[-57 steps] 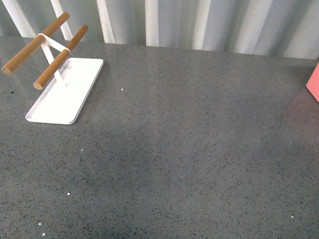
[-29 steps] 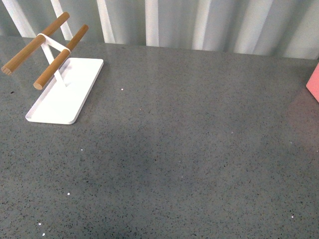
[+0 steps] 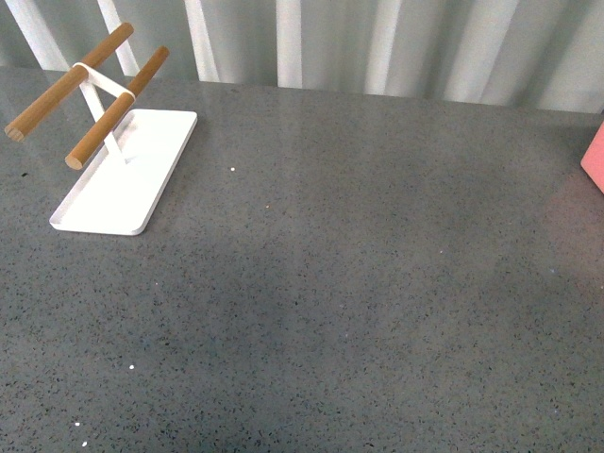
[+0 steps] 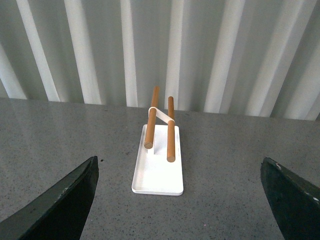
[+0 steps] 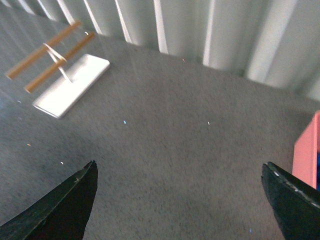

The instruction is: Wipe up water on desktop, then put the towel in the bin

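The dark-grey speckled desktop (image 3: 359,283) fills the front view, and no puddle can be made out on it. A corner of the salmon-pink bin (image 3: 595,156) shows at the far right edge. In the right wrist view the bin (image 5: 305,155) stands beside the right finger. A sliver of bright blue sits behind its wall at the picture's edge, too small to name as the towel. The towel shows nowhere else. My left gripper (image 4: 179,160) is open above the desktop (image 4: 240,150). My right gripper (image 5: 179,162) is open too, with nothing between its fingers. Neither arm appears in the front view.
A white flat-based rack (image 3: 123,175) with two wooden bars stands at the back left of the desktop. My left gripper faces it, the rack (image 4: 159,170) lying between and beyond its fingers. A ribbed pale wall (image 3: 377,47) runs behind the desktop's far edge.
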